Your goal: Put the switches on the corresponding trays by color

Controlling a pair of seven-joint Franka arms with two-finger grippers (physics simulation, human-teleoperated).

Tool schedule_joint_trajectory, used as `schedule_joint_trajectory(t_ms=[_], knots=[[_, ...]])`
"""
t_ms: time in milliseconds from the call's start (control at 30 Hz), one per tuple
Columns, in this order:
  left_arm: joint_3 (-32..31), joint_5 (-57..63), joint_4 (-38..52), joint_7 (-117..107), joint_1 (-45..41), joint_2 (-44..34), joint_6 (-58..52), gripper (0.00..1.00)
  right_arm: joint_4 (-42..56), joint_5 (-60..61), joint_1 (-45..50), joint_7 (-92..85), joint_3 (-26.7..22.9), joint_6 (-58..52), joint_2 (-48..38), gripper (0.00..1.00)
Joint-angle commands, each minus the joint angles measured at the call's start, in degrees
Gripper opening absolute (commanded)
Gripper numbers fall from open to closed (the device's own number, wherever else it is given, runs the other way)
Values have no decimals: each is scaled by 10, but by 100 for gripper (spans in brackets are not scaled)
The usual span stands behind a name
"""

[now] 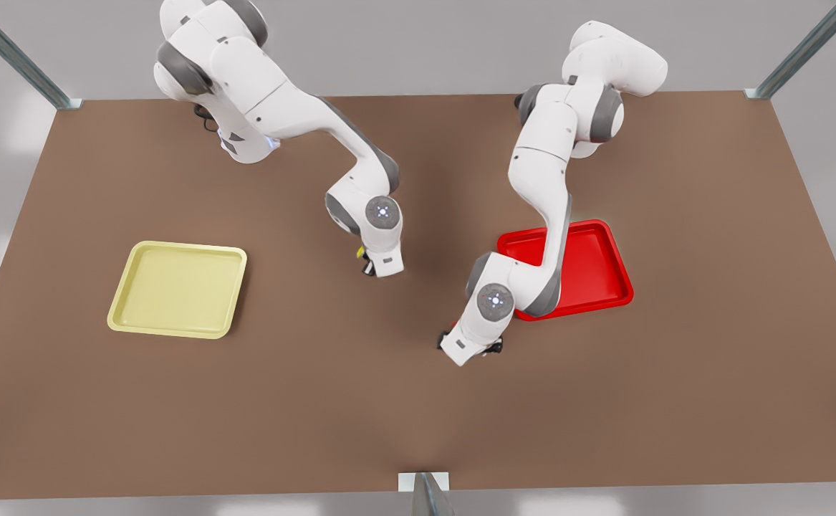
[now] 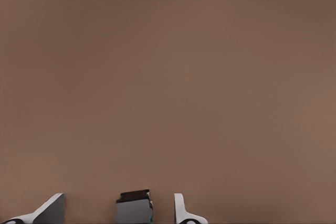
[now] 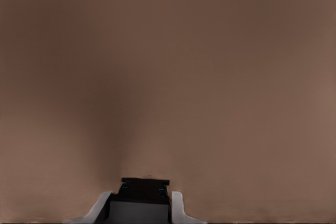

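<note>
In the left wrist view my left gripper (image 2: 118, 203) stands open, and a dark switch body (image 2: 134, 209) sits between its spread fingers, touching neither. My right gripper (image 3: 140, 196) is shut on a dark switch body (image 3: 143, 187); the caps are hidden in both wrist views. In the front view a yellow cap (image 1: 362, 251) peeks out beside the gripper (image 1: 371, 271) of the arm on the front view's left. A bit of red cap (image 1: 450, 330) shows at the gripper (image 1: 457, 345) of the arm on the front view's right. The pale yellow tray (image 1: 178, 289) and red tray (image 1: 597, 269) hold nothing.
The brown table (image 1: 317, 401) spans the scene, with metal frame posts at its back corners and one at the front edge (image 1: 425, 491). The forearm of the arm on the front view's right crosses over the red tray's near-left part.
</note>
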Motion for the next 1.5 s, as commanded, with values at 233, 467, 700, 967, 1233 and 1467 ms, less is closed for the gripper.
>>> schedule_joint_trajectory(t_ms=[233, 467, 700, 967, 1233, 1467], knots=[[1, 7, -120, 3, -3, -54, 10, 100, -97, -3, -56, -28, -5, -1, -76, 53], [0, 4, -117, 4, -18, -51, 26, 100, -154, -21, -159, -259, -99, 7, -130, 54], [-1, 2, -116, 3, -27, -35, 55, 100, -171, -21, -187, -406, -214, 20, -118, 54], [-1, 0, -111, 1, -27, -28, 56, 100, -170, -21, -206, -406, -226, 19, -113, 100], [-1, -3, -109, -4, -36, -15, 73, 100, 317, -20, -184, 47, -186, -384, -82, 100], [-1, -3, -109, -4, -40, -11, 81, 100, 387, 27, -174, 223, -190, -491, -121, 100]])
